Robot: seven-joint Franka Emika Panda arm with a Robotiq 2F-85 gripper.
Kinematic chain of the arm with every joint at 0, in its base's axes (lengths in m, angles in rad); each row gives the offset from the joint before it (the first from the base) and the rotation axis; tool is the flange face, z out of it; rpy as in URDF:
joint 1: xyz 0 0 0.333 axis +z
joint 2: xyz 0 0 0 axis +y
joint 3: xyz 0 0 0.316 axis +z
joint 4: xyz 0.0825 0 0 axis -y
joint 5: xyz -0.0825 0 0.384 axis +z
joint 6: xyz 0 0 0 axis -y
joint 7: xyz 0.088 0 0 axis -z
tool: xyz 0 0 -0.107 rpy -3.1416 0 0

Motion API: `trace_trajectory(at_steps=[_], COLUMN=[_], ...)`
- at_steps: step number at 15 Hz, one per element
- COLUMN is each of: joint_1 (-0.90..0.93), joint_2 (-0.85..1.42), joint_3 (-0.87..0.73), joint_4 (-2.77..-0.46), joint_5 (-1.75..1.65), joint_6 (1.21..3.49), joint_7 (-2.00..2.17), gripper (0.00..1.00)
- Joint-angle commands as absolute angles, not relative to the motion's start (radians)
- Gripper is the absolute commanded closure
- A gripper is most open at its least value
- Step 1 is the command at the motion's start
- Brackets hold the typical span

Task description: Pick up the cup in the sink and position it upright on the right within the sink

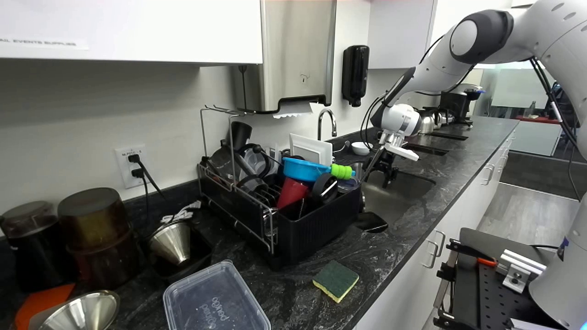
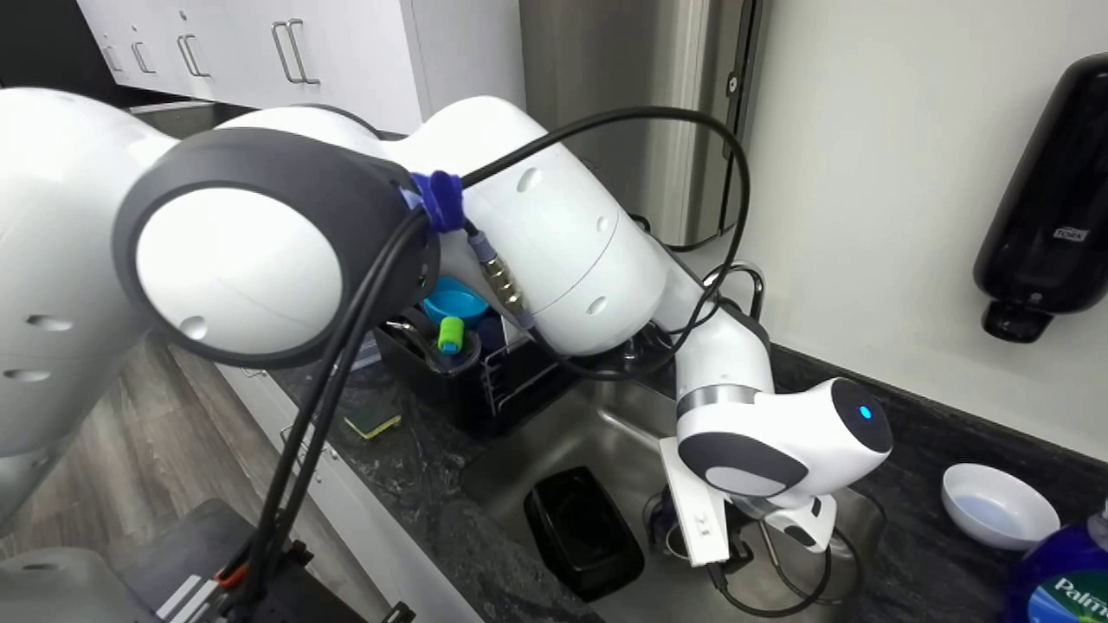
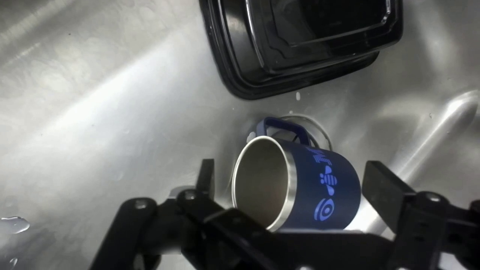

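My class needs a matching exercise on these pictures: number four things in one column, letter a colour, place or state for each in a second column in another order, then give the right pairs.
Column one
1. Cup
2. Gripper
3. Sponge
4. Bowl

Column two
A. green and yellow
B. white, near the blue bottle
C. lying on its side in the sink
D. jaws open

Right pairs: 1-C, 2-D, 3-A, 4-B
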State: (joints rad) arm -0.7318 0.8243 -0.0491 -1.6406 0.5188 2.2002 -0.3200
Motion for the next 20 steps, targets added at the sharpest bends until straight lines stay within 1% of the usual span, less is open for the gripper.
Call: trace_trajectory(at_steps=[1,7,15,20], joint_1=[-0.736,-0.771,-0.738,-0.699], joint_2=[0.828,0.815,0.845,0.845], joint_3=[-0.045,-0.006,-0.027,-0.035], joint_4=[-1.635,-1.640,-1.580,-1.575], joint_5=[0.514,0.446,0.296,0.252], joint_6=[2.198,1.978,1.748,1.813], joint_7=[-0.317,-0.598,-0.902,-1.044], gripper=[0.00,0.00,0.00,0.00])
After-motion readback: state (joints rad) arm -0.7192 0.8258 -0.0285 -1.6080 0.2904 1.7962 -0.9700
